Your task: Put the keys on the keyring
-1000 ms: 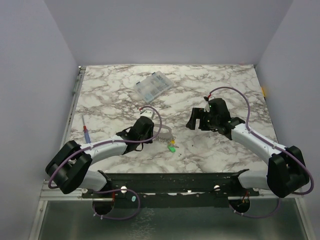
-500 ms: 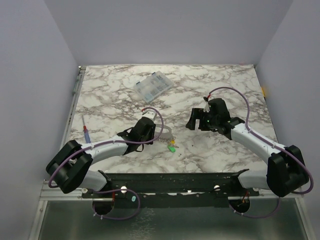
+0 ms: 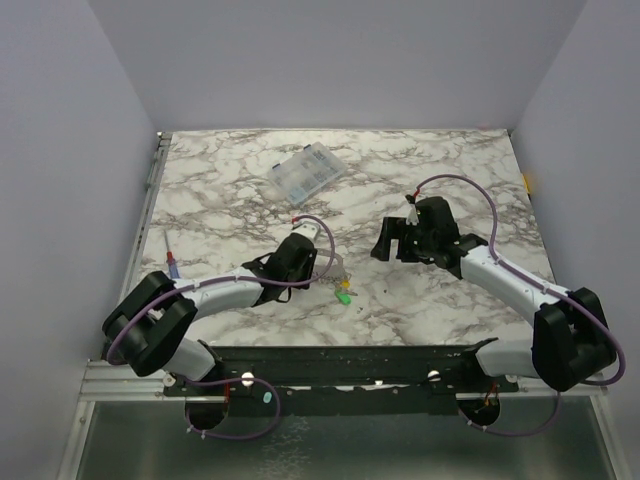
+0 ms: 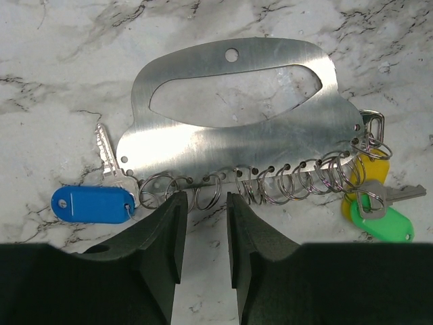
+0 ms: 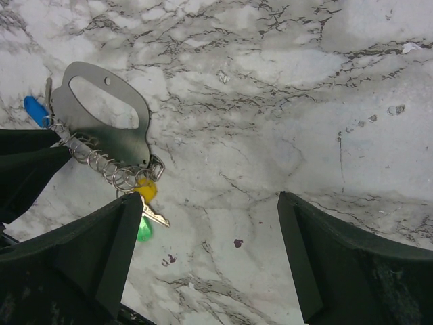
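Our left gripper (image 4: 205, 202) is narrowly parted and empty at the keyring (image 4: 223, 145); right gripper (image 5: 210, 200) gapes wide. We see the blue key (image 4: 91, 203) from the wrists, not overhead.

Bright, diffuse, even light. Soft sheen on the flat brushed-steel keyring plate (image 4: 237, 145), thin shadows just beneath it; wrist views sharp.

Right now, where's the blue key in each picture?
Top external: not visible.
Left wrist: blue key, lower left, beside the keyring's left end.
Right wrist: far left, upper part.
Shared landmark: the green key, at the keyring's other end.
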Controlling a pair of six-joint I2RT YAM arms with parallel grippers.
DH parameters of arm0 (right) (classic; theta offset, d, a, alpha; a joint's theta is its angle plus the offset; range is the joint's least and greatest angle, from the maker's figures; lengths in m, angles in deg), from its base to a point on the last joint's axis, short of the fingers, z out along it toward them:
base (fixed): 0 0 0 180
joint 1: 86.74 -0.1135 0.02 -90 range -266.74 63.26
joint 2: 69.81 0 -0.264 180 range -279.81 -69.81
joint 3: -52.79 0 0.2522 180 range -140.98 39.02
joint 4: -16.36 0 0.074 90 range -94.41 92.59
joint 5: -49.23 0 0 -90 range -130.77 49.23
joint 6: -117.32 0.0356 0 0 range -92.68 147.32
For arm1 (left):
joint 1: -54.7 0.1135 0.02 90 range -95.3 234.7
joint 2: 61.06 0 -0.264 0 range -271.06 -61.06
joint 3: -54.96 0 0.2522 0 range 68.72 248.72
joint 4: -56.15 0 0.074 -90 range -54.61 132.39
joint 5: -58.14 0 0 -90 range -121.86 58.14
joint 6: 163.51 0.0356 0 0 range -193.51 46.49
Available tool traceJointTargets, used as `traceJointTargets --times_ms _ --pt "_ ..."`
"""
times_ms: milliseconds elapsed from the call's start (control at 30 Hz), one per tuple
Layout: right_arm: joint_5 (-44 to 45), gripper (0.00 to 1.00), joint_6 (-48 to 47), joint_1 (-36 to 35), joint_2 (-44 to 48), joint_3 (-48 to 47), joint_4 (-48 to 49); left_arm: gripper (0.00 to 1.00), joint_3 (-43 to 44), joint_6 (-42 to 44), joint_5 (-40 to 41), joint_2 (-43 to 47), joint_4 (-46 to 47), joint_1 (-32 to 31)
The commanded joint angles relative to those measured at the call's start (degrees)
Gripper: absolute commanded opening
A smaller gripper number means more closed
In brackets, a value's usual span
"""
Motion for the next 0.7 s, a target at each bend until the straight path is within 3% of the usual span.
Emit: traceJointTargets --times_ms 0,333,667 --pt "-1.1 0.92 -0.8 -0.3 -0.7 0.7 0.1 0.35 1.5 1.5 0.8 -0.7 1.4 -0.6" --pt "-1.3 0.92 -0.8 -0.3 -1.4 0.5 0.0 0.30 1.7 2.7 2.1 -3.2 2.8 -0.7" --pt "-1.4 0.92 -0.8 -0.3 -2.0 0.3 0.0 0.13 2.8 3.4 3.1 -1.9 3.1 -1.4"
